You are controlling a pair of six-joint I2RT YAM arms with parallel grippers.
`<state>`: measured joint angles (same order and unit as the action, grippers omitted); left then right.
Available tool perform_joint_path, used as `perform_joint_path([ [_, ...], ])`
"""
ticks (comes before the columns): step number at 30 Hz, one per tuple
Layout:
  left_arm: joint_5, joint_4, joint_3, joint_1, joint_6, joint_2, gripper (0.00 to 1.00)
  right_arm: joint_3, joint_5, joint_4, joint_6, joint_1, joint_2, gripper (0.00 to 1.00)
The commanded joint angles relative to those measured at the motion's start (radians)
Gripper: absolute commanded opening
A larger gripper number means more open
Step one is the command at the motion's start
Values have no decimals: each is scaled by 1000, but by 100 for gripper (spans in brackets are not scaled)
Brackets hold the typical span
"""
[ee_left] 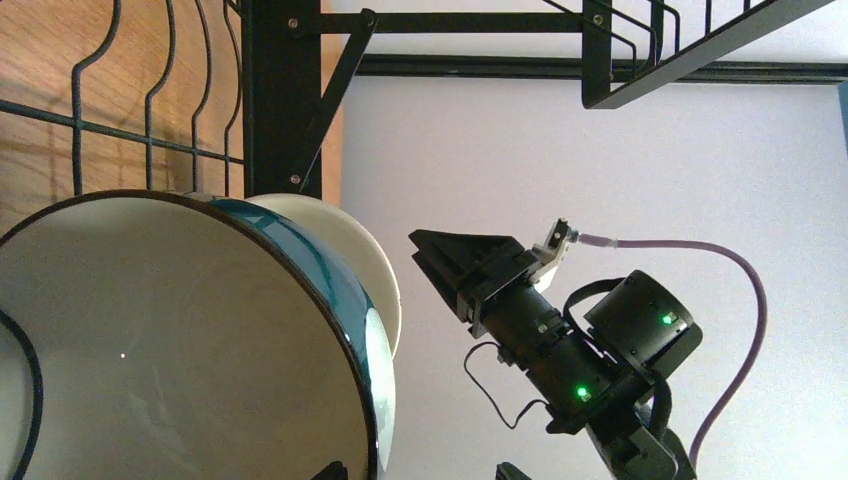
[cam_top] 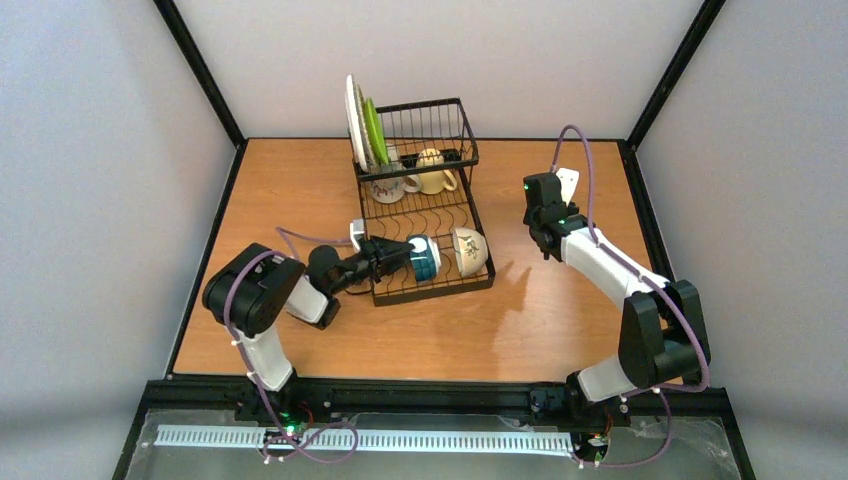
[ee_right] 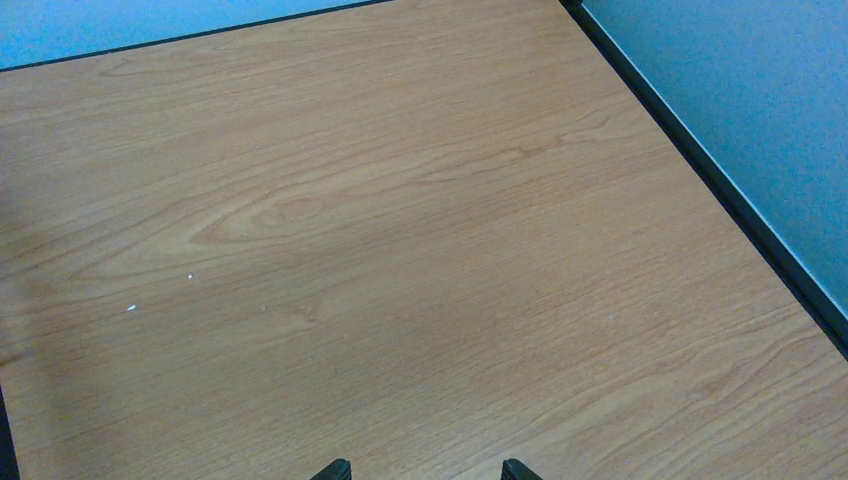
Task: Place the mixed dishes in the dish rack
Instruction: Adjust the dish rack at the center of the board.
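Observation:
The black wire dish rack (cam_top: pixel 425 215) stands mid-table. A pale plate (cam_top: pixel 353 118) and the lime-green plate (cam_top: pixel 373 130) stand on edge at the left of its basket section. Two pale mugs (cam_top: pixel 390 186) (cam_top: pixel 436 176) sit beside them. A teal bowl (cam_top: pixel 424 257) and a white patterned bowl (cam_top: pixel 470 250) stand on edge in the flat tray. My left gripper (cam_top: pixel 404 256) is open at the teal bowl (ee_left: pixel 180 340); one fingertip (ee_left: pixel 332 471) shows inside the rim, the other outside. The white bowl (ee_left: pixel 365 250) stands to the right of it. My right gripper (cam_top: pixel 547 250) is open and empty over bare table (ee_right: pixel 424 470). I cannot make out the bamboo plate or the small white dish.
The wooden table (cam_top: pixel 560 320) has black edge rails and grey walls on three sides. The right arm (ee_left: pixel 560 340) shows in the left wrist view beyond the rack. The right wrist view shows wood and the table's right rail (ee_right: pixel 720 190).

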<state>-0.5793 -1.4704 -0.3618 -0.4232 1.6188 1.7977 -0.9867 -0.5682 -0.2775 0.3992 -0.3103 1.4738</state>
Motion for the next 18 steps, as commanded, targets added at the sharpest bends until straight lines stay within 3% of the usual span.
perform_joint_path([
  [1, -16, 49, -13, 1, -72, -70, 82, -24, -14, -10, -10, -10, -24, 87],
  [18, -21, 317, -17, 1, -196, -149, 81, -16, -9, -3, -5, -10, -20, 87],
])
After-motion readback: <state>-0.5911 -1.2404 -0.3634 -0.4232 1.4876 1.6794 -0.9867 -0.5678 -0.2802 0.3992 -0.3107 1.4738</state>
